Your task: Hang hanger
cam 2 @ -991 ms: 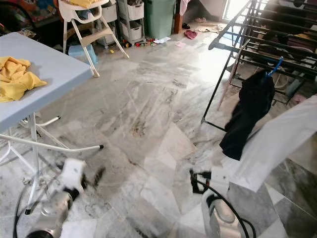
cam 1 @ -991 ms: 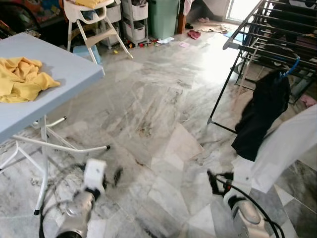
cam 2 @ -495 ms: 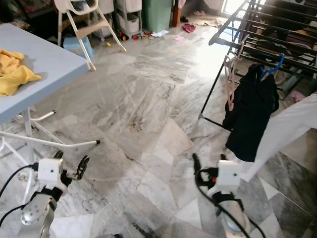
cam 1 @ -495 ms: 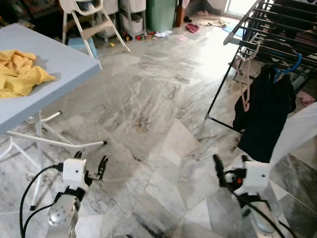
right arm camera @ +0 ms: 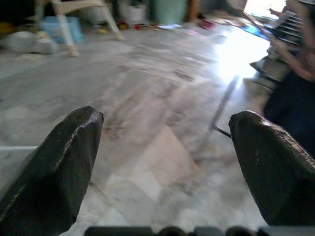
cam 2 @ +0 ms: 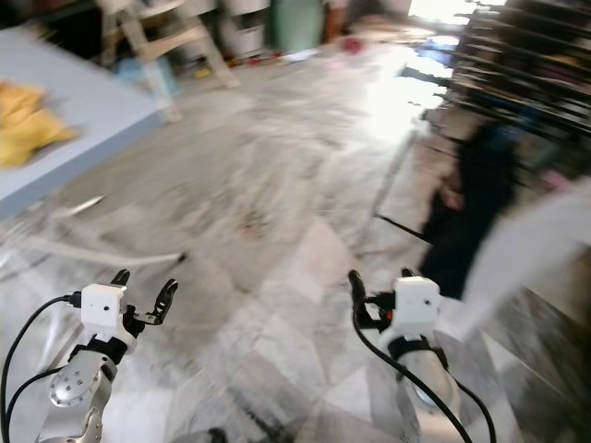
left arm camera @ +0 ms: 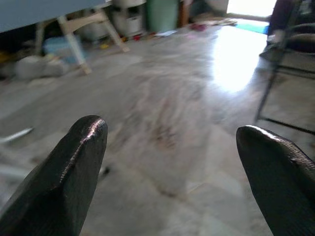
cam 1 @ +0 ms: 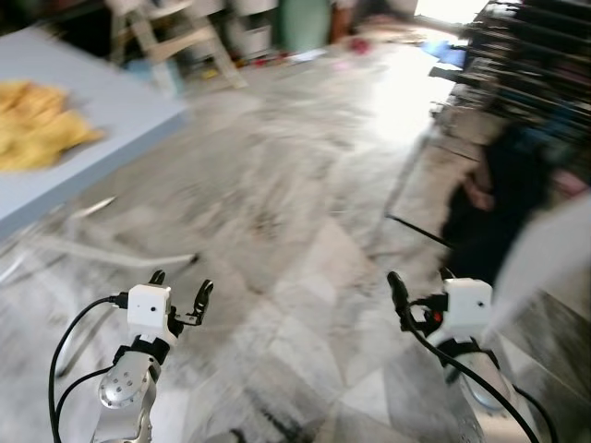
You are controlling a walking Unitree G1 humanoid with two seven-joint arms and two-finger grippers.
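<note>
— Left gripper [cam 1: 177, 288]?

— Raised high over the marble floor [cam 1: 277, 194], fingers [left arm camera: 64, 182] spread wide, nothing between them. Plain floor ahead in the wrist view, a white high chair [left arm camera: 81, 27] and storage boxes beyond, at the far wall.

— Right gripper [cam 1: 417, 284]?

— A little higher than the left, well apart from it. Fingers [right arm camera: 54, 167] also parted wide, holding nothing. Pale floor tile ahead in its wrist view, a dark rack leg [right arm camera: 224, 105] crossing the floor beyond, a dark garment at the edge.

— The hanger?

— Too blurred to pick out for certain. A bluish smear [cam 1: 537, 138] at the top of the black garment [cam 1: 503, 208], up against the drying rack [cam 1: 526, 65] at the right side of the floor. Cannot tell whether hooked over a rail or merely near one.

— Next to that garment?

— A white cloth [cam 1: 545, 254] slanting down toward the right gripper's wrist, overlapping the lower right side of the black garment. A pinkish blur [cam 1: 477, 196] on the garment's left side; impossible to identify.

— On the left?

— A blue table [cam 1: 102, 138], its near right corner jutting over the floor, white legs underneath. A yellow cloth [cam 1: 37, 134] bunched on top, back from that corner, toward the table's left side.

— Far end?

— Bright glare on the floor, small litter near a green bin [cam 1: 305, 20]. All smeared by camera motion.
</note>
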